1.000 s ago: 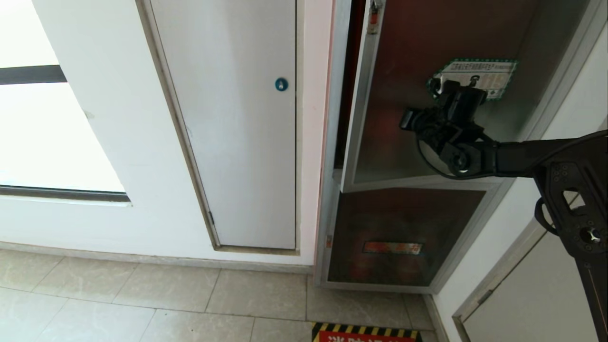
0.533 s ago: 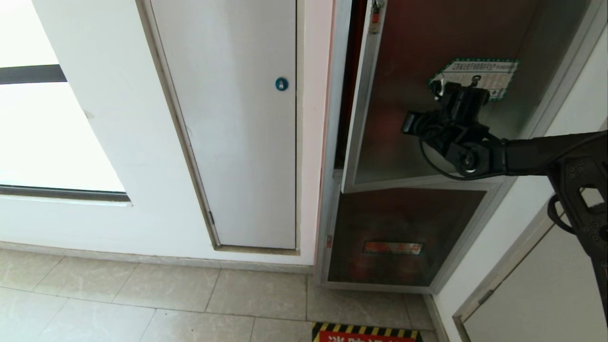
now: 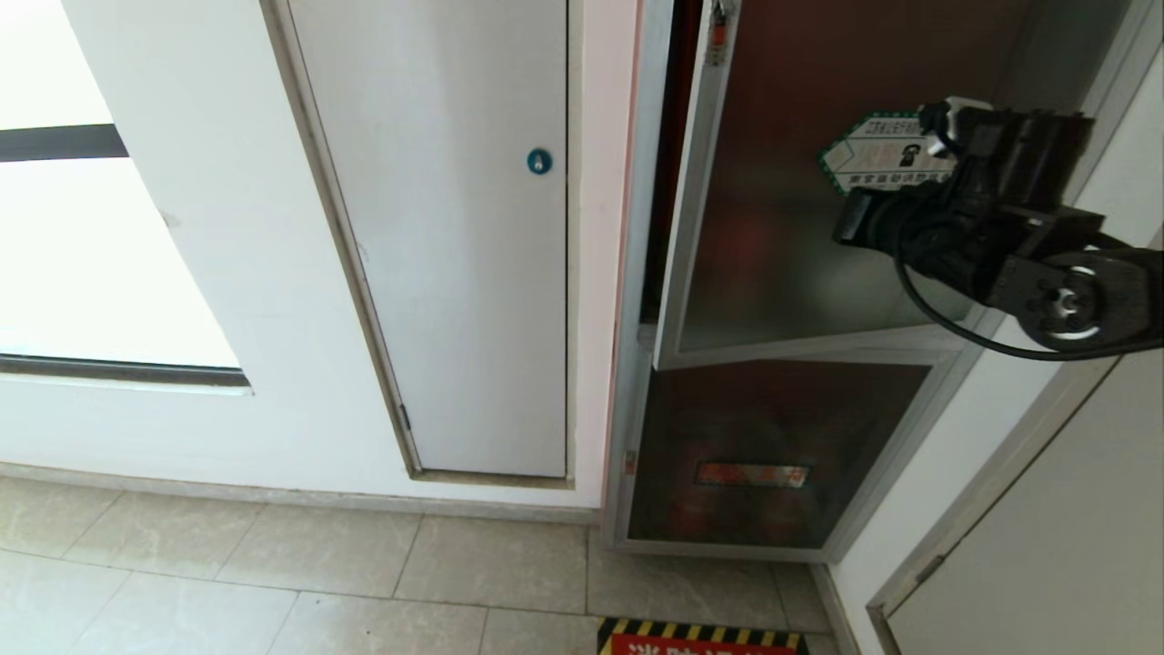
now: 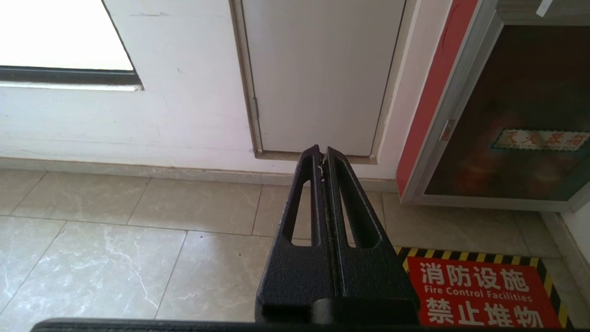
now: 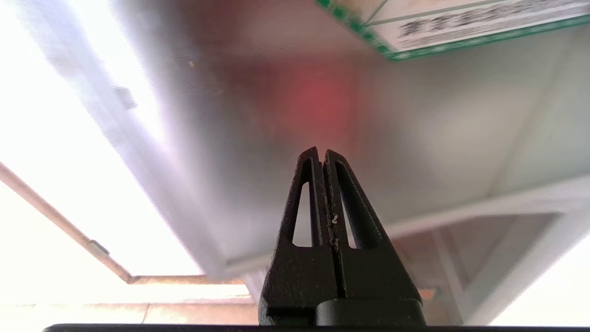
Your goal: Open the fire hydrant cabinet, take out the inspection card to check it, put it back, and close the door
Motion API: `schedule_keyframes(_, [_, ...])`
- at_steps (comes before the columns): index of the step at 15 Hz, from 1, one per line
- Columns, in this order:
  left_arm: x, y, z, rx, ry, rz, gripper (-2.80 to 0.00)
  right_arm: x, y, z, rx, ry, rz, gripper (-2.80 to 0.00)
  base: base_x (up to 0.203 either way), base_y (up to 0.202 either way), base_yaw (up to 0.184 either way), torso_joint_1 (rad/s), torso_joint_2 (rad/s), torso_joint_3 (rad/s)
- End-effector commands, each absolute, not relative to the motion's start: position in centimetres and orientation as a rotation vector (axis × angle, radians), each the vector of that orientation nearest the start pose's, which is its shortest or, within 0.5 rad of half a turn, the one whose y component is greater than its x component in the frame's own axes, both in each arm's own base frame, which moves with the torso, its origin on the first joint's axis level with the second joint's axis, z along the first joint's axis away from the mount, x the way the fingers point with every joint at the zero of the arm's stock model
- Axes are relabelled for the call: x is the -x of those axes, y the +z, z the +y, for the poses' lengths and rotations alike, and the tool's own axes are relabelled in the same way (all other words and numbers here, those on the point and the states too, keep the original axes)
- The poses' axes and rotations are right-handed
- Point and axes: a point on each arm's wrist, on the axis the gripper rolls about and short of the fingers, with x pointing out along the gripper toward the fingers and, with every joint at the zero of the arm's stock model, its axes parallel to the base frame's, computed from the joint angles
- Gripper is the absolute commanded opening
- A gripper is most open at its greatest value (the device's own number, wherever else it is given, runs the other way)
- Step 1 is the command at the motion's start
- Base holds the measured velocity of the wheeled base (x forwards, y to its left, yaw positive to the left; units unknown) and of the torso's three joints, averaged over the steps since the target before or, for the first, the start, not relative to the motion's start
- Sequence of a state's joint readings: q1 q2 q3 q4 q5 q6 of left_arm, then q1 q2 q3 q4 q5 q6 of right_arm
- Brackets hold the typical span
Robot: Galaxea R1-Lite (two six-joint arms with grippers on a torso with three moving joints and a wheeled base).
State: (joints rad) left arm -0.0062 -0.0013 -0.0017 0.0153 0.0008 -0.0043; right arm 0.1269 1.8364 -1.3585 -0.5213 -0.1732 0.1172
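1. Right gripper — black fingers pressed together, holding nothing.
2. It points at the dark tinted glass door in its silver frame — ajar, green-edged sticker beside the gripper.

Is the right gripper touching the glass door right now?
Cannot tell. The right wrist view shows the shut right gripper before the door, but neither contact nor gap is plain.
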Motion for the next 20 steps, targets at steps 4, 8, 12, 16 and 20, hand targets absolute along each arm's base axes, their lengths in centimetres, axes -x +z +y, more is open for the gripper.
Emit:
schedule_keyframes(4, [2.3, 7.4, 0.0, 0.006, -0.006, 0.014, -2.80, -22.4, 30.5, 3.2, -0.124, -0.008, -0.116, -2.80, 0.000, 0.000, 0.000, 0.000, 0.00, 0.000])
schedule_keyframes(8, [2.3, 7.4, 0.0, 0.005, -0.005, 0.014, -2.80, -14.7, 28.3, 2.1, -0.090, -0.041, -0.141, -2.80, 0.000, 0.000, 0.000, 0.000, 0.00, 0.000])
schedule_keyframes(12, [2.3, 7.4, 0.0, 0.005, -0.005, 0.014, -2.80, -8.0, 25.5, 0.7, -0.083, -0.159, -0.200, -2.80, 0.000, 0.000, 0.000, 0.000, 0.00, 0.000])
schedule_keyframes(16, [2.3, 7.4, 0.0, 0.005, -0.005, 0.014, -2.80, -3.3, 23.1, -0.7, -0.045, -0.443, -0.224, -2.80, 0.000, 0.000, 0.000, 0.000, 0.00, 0.000])
schedule_keyframes(20, [2.3, 7.4, 0.0, 0.005, -0.006, 0.014, -2.80, 0.7, 21.4, -1.5, -0.056, -0.671, -0.268, -2.80, 0.000, 0.000, 0.000, 0.000, 0.00, 0.000])
